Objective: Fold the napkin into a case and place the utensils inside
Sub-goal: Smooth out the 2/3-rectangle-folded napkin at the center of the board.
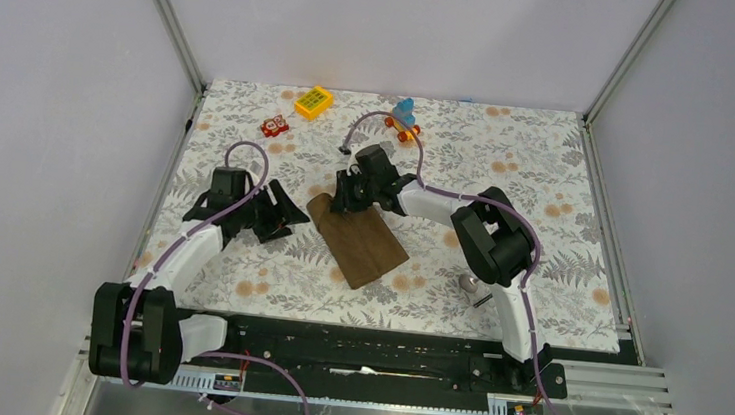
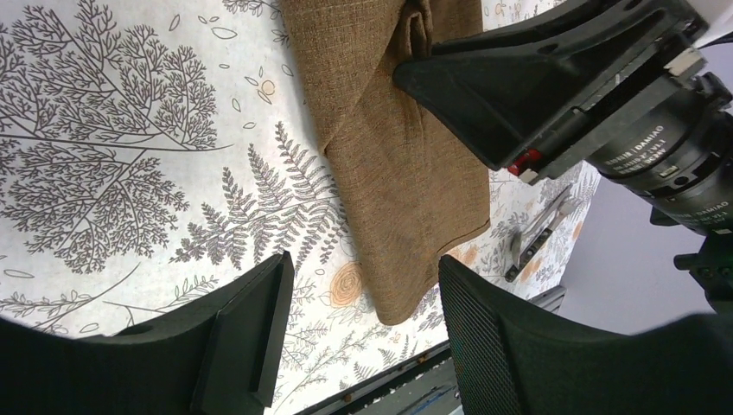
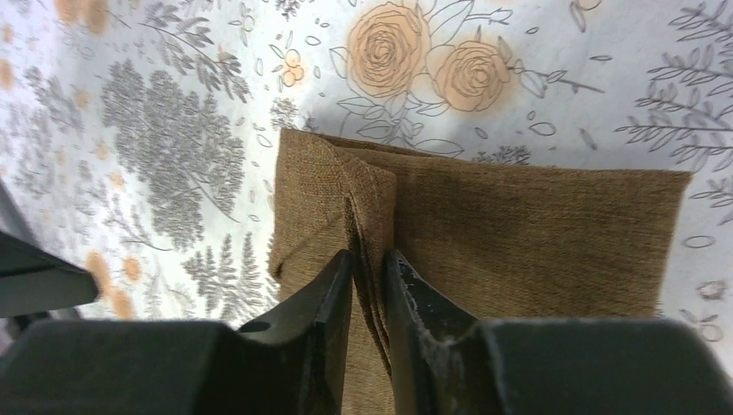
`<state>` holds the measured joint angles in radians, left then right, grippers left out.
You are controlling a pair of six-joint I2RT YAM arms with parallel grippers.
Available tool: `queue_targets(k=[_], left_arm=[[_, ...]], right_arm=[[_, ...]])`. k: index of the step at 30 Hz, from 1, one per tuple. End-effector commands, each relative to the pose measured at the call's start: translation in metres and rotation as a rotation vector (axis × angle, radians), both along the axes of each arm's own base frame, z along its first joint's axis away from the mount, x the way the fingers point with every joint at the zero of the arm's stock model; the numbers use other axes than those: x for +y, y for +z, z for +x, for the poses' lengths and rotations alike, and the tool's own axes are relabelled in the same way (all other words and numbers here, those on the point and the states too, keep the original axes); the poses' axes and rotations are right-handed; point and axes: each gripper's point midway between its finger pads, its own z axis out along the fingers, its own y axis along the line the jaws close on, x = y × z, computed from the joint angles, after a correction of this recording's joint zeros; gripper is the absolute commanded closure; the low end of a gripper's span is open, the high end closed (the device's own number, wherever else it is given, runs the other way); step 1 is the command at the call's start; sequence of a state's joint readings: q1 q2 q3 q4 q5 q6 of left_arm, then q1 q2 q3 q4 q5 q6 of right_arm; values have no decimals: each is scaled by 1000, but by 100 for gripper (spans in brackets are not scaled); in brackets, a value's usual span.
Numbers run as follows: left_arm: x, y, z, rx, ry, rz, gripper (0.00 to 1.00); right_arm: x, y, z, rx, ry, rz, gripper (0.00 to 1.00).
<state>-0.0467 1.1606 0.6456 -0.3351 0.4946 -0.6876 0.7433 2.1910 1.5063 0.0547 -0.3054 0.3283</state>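
Right wrist view shows the right claw (image 3: 370, 259) pinching a raised fold of the napkin (image 3: 519, 233); lift gently, keeping layers aligned, while the left claw (image 2: 363, 268) hovers released.

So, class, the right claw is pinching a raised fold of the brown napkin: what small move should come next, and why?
Probably raise the right claw slightly, to test the grip and lift that layer. It is closed on a ridge of the folded napkin, the left claw stands open near the cloth holding nothing, and the utensils lie outside it.
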Motion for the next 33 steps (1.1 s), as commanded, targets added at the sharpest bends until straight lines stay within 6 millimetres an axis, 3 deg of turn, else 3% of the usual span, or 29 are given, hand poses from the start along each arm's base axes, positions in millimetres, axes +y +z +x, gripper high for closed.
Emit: queue_targets(k=[1,6,12,19,22,24,28,33], left_arm=[[-6,-1,11,-39,0,-54,33],[-11,-14,15,-11,8,-94,36],[-6,-28,21,8,34,-63,37],[-5,-18,24,-28,36,-55,41],[-9,-11,31,-42,22,-81,47],[-13,-7,38,-48,16,-108,53],[-23,2,55,-63,5,-181,62],[-34,9,78,-90,-17,-234,68]], right_arm=[[17,28,3,55,-24,123,77],[24,32,-5,116,-14,173,90],[29,25,-4,167,-32,189,95],[18,9,9,195,-67,183,96],[11,6,15,200,-62,186,95],[8,8,16,197,-53,184,91],[3,21,16,177,-33,146,64],[-21,45,-5,213,-35,39,43]])
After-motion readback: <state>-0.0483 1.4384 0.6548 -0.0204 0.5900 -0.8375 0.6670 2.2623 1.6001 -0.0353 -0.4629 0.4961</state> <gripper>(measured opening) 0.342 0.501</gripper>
